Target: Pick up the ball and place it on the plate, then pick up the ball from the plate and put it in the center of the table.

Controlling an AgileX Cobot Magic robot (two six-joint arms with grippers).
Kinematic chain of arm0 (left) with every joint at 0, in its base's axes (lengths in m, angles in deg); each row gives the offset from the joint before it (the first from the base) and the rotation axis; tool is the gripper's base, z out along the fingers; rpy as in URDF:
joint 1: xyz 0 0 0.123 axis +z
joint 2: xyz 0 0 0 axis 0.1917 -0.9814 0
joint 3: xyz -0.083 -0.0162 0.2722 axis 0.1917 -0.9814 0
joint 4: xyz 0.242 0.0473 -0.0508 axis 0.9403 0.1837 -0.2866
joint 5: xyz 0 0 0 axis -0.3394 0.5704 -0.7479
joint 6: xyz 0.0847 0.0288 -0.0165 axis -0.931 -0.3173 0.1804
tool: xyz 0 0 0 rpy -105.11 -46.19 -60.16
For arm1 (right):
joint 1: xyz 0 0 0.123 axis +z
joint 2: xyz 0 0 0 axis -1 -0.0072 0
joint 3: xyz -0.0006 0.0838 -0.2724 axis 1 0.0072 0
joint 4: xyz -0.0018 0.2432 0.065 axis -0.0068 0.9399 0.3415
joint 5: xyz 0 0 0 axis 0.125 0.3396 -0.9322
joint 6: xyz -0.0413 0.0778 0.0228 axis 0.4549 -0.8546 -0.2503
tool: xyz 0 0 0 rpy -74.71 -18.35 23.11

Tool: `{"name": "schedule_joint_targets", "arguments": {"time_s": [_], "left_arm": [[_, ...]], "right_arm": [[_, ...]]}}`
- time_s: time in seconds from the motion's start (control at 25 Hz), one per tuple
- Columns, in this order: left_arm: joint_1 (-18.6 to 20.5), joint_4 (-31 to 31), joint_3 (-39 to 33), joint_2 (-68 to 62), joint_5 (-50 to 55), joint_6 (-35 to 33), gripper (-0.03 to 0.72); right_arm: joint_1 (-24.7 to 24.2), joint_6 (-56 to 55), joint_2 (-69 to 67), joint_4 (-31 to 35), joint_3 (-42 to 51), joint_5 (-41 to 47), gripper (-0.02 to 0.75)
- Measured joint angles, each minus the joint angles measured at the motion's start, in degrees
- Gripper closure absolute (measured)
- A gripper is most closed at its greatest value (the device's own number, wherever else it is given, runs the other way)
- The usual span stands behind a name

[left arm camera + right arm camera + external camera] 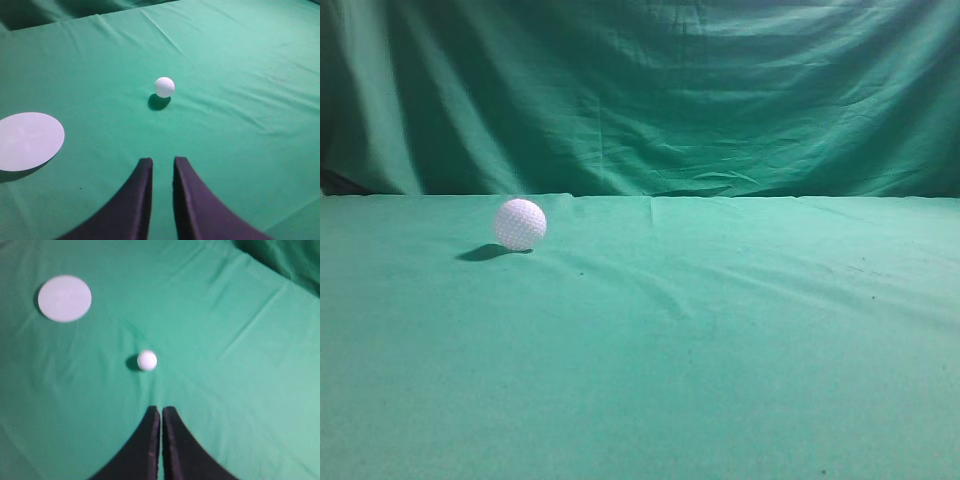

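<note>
The white dimpled ball (520,223) rests on the teal-green table (720,330), left of middle in the exterior view. It also shows in the left wrist view (164,86) and the right wrist view (147,360). The plate (27,140), a flat white disc, lies on the cloth apart from the ball; it also shows in the right wrist view (64,298). My left gripper (163,161) is slightly open and empty, short of the ball. My right gripper (161,409) is shut and empty, also short of the ball. Neither gripper shows in the exterior view.
A draped green cloth backdrop (640,90) hangs behind the table's far edge. The cloth on the table has shallow wrinkles (650,290).
</note>
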Motion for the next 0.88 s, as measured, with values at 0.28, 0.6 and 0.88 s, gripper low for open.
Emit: {"name": "schedule_joint_targets", "arguments": {"time_s": [0.28, 0.6, 0.88], "left_arm": [[0.00, -0.13, -5.28, 0.08, -7.30, -0.72, 0.619], [0.00, 0.01, -11.53, 0.08, -18.17, -0.72, 0.619], [0.00, 0.09, -14.80, 0.08, -21.32, -0.72, 0.619]], "right_arm": [[0.00, -1.00, 19.47, -0.25, 23.80, -5.15, 0.738], [0.00, -4.45, 41.13, 0.08, 50.59, -19.01, 0.738], [0.00, -4.57, 55.78, 0.32, 68.48, -28.62, 0.738]]}}
